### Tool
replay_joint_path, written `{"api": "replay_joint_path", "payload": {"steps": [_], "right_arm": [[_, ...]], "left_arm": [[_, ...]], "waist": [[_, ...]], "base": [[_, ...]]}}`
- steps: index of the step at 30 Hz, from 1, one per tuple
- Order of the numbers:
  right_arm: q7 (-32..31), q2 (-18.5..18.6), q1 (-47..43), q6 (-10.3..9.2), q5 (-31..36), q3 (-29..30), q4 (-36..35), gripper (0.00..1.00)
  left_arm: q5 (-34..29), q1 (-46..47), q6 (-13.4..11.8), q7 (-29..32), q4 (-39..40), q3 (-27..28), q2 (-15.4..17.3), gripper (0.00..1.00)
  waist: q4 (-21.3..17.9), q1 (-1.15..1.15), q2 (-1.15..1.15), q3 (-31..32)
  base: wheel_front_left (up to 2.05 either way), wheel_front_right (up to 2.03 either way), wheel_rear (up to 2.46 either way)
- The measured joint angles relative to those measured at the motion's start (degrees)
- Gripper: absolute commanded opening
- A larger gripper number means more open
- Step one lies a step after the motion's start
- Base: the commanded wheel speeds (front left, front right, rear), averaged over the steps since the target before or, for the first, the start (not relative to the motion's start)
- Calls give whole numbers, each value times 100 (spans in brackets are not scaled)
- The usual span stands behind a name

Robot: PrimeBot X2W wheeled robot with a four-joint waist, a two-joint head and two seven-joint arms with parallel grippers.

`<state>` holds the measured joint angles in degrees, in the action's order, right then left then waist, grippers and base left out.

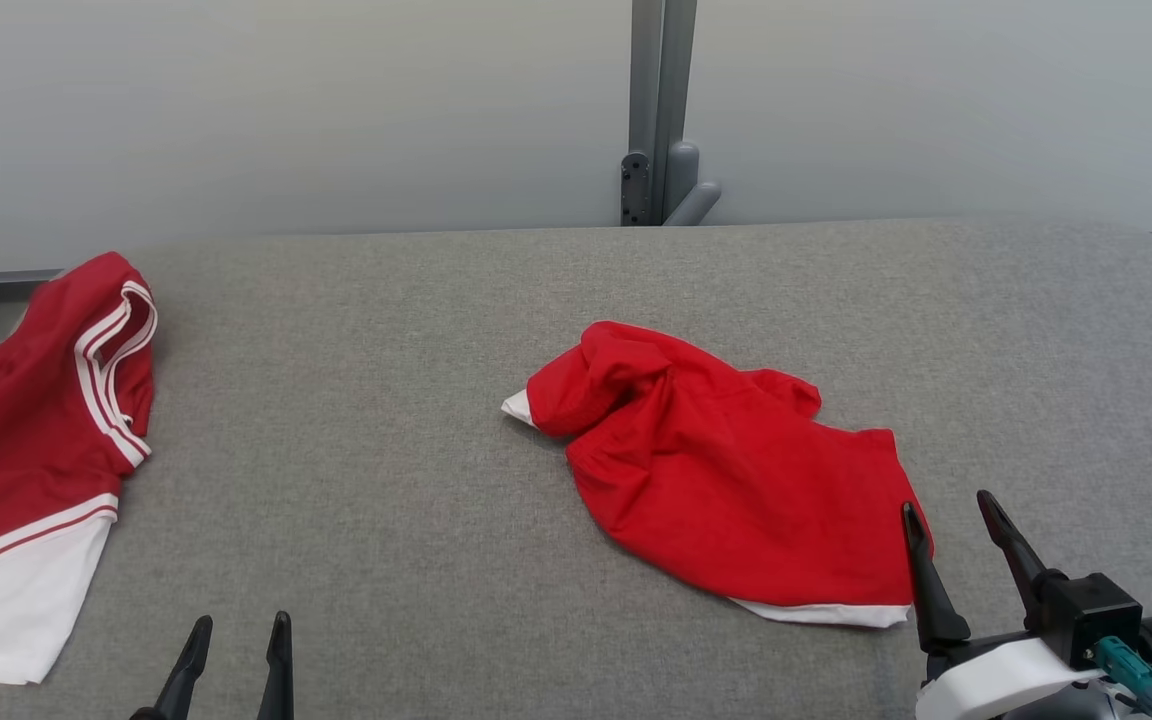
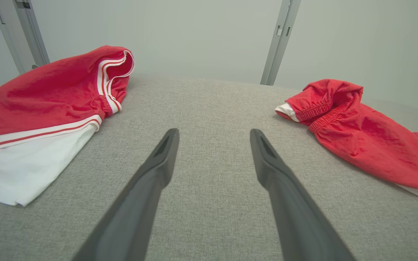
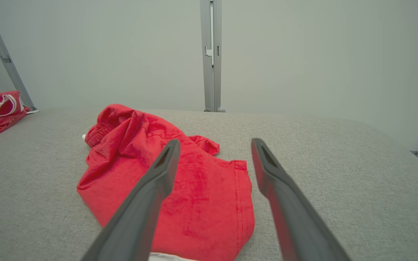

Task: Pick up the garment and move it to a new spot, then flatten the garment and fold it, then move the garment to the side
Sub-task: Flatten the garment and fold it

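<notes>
Plainly soft and light, the crumpled garment point(image 1: 726, 470) lies right of the table's point(image 1: 386, 400) middle, toward its near edge. The left tool point(image 1: 243, 620) and right tool point(image 1: 947, 505) stand apart, empty; its hemmed corner point(image 1: 876, 445) looks the surest hold.

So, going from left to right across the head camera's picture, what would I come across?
Red-and-white garment → left gripper, open → crumpled red garment → right gripper, open.
</notes>
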<state>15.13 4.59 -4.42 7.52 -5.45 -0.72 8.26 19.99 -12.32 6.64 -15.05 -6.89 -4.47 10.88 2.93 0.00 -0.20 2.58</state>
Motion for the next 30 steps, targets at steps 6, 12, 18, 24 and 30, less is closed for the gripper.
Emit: {"api": "replay_joint_path", "payload": {"steps": [6, 12, 18, 24, 30], "right_arm": [[0, -31, 1, 0, -1, -42, 34, 100], [1, -37, 47, 0, -4, -81, 32, 100], [0, -18, 179, 0, -40, -185, -7, 100], [0, -10, 427, 0, -80, -254, -88, 100], [0, -42, 539, 0, -138, -153, -120, 100]], "left_arm": [[-142, 8, 53, 0, -27, 102, -86, 100], [-143, 168, 67, -1, 7, -91, -81, 100], [64, 925, 68, -2, -115, -794, 148, 100], [287, 1980, 74, -9, -772, -1694, 310, 100], [676, 2752, 74, 12, -1538, -2529, 422, 100]], "waist": [[-104, 0, 0, -22], [-276, 0, 0, -77], [-527, 0, 0, -211], [-845, 0, 0, -524], [-1262, 0, 0, -882]], "base": [[0, 0, 0], [0, 0, 0], [0, 0, 0], [0, 0, 0], [0, 0, 0]]}}
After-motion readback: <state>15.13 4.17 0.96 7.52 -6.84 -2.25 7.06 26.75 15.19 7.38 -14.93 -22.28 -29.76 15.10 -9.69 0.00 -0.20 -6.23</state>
